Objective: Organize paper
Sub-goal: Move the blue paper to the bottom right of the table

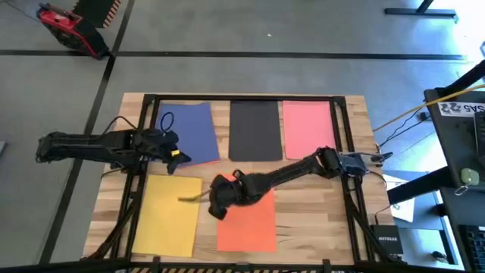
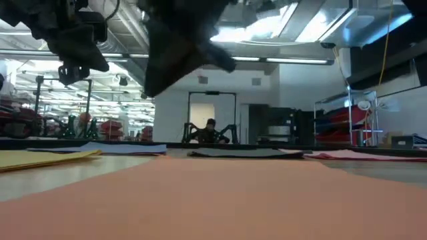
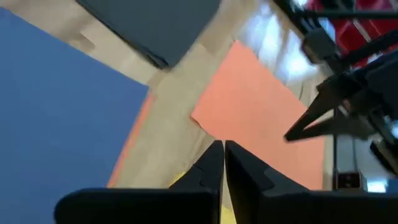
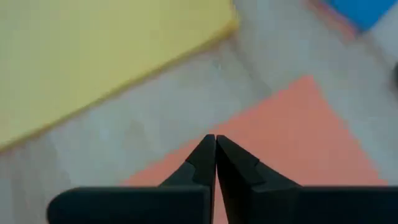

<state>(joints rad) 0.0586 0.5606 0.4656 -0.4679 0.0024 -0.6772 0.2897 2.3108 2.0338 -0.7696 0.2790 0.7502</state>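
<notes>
Your right gripper (image 4: 215, 144), fingers together, hovers over the orange sheet (image 1: 250, 220) beside the yellow sheet (image 1: 168, 216). Your left gripper (image 3: 222, 149), fingers together, waits by the blue sheet (image 1: 189, 133).

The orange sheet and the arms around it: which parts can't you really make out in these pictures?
- High view: the right arm covers the orange sheet's far corner.
- Low view: the person beyond the table is too small.
- Left wrist view: only a sliver of the yellow sheet shows behind the fingers.
</notes>
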